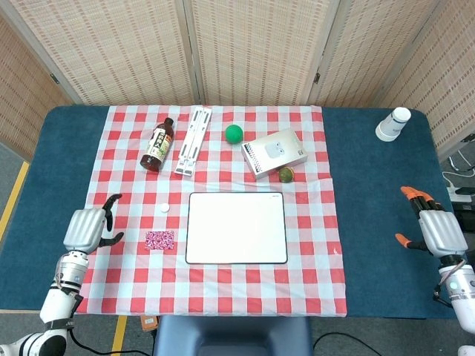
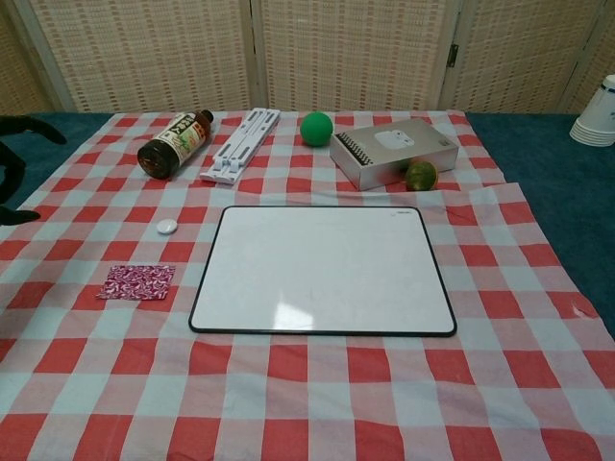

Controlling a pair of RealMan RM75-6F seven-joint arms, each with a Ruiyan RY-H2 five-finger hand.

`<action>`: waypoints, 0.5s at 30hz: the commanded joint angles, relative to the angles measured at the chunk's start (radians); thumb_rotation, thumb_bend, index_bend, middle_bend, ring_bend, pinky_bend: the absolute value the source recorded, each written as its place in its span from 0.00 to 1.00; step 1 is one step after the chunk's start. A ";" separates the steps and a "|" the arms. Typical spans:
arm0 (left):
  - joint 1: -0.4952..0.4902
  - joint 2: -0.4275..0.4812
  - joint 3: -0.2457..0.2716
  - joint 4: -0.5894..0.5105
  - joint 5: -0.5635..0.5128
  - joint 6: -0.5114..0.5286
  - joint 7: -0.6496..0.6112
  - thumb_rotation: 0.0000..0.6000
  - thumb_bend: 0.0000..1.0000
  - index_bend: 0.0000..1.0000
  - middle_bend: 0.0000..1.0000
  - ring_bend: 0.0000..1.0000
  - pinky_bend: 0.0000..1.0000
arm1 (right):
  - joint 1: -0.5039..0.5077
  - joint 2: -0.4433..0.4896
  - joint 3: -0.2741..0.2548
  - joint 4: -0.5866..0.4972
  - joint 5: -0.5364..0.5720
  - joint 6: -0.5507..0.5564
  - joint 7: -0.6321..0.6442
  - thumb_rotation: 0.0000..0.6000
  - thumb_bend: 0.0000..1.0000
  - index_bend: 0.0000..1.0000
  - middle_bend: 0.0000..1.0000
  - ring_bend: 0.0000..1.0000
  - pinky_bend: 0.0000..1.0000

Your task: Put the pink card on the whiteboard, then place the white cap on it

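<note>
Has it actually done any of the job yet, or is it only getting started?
Only getting started. Nothing is done: the whiteboard is bare, and the pink card and white cap lie on the cloth to its left. The left hand, holding nothing, is beside the card; the right hand sits far off, also holding nothing. Both placements are left to do.

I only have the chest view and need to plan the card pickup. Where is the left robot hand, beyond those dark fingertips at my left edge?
Observer: The left robot hand is over the checked cloth's left edge. It is left of the pink card, apart from it and holding nothing.
Operator: And the right one? I see none of it.
Observer: The right robot hand is over the bare blue table, far to the right of the whiteboard, also holding nothing.
</note>
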 commanded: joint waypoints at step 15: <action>-0.051 -0.127 -0.002 0.011 -0.197 -0.030 0.167 1.00 0.23 0.24 1.00 1.00 1.00 | -0.002 0.010 -0.012 -0.005 -0.022 0.004 0.022 1.00 0.15 0.01 0.07 0.00 0.26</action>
